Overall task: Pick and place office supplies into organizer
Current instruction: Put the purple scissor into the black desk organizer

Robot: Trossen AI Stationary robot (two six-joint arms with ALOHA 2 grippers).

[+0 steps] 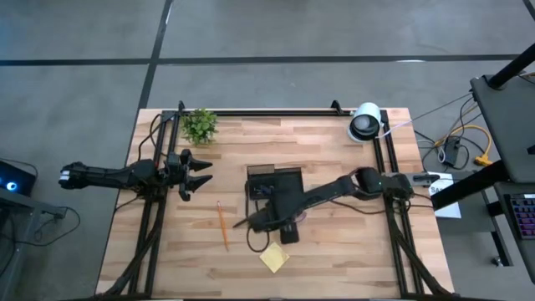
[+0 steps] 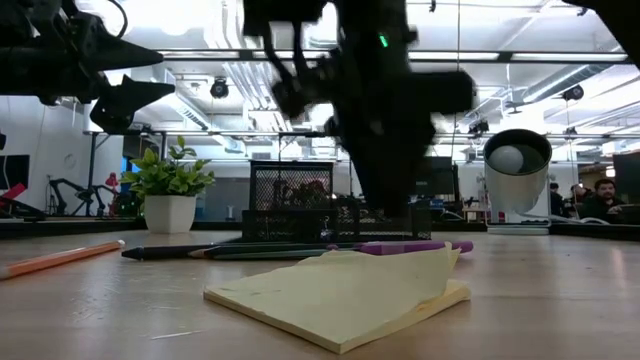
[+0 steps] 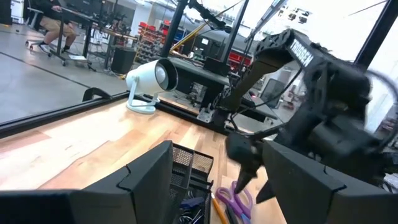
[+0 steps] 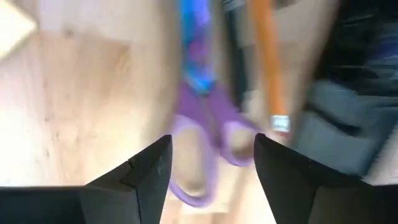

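Sticky pad [image 2: 340, 297] nearest, corner curled. Right gripper [image 4: 211, 158] spread, empty, low over purple scissors [image 4: 208, 134]; left gripper [image 1: 196, 174] spread, raised left.

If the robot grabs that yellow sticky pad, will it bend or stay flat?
The yellow sticky pad would probably bend: its top sheet already curls up at one corner. It looks thin and light, so a push would likely slide it along the table.
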